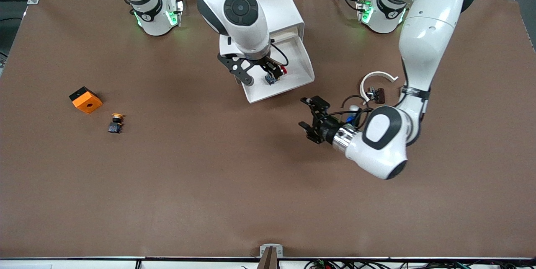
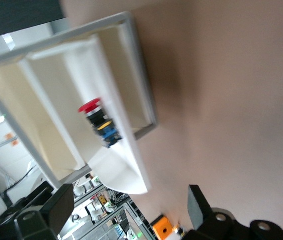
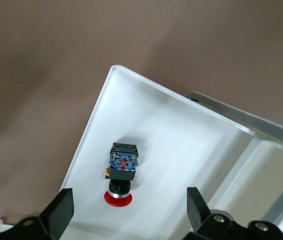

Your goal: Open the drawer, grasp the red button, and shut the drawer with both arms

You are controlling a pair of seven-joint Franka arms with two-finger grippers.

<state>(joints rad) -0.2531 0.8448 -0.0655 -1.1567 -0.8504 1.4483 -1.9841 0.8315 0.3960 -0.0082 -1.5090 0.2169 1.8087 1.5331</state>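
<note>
The drawer (image 1: 298, 77) stands pulled out of the white cabinet (image 1: 284, 9). The red-capped button (image 1: 272, 78) lies on its side on the drawer floor. My right gripper (image 1: 274, 70) hangs open just over the button. In the right wrist view the button (image 3: 121, 172) lies on the drawer (image 3: 181, 135), between the spread fingertips (image 3: 61, 210) of the gripper (image 3: 129, 207). My left gripper (image 1: 312, 118) is open and empty, well above the table beside the drawer's front corner. In the left wrist view the gripper (image 2: 130, 207) faces the drawer (image 2: 124, 175) and the button (image 2: 100, 121).
An orange cube with a hole (image 1: 86, 99) and a button with an orange-yellow cap (image 1: 116, 122) lie toward the right arm's end of the table. A white curved piece (image 1: 377, 77) and a small dark part (image 1: 377, 94) lie by the left arm.
</note>
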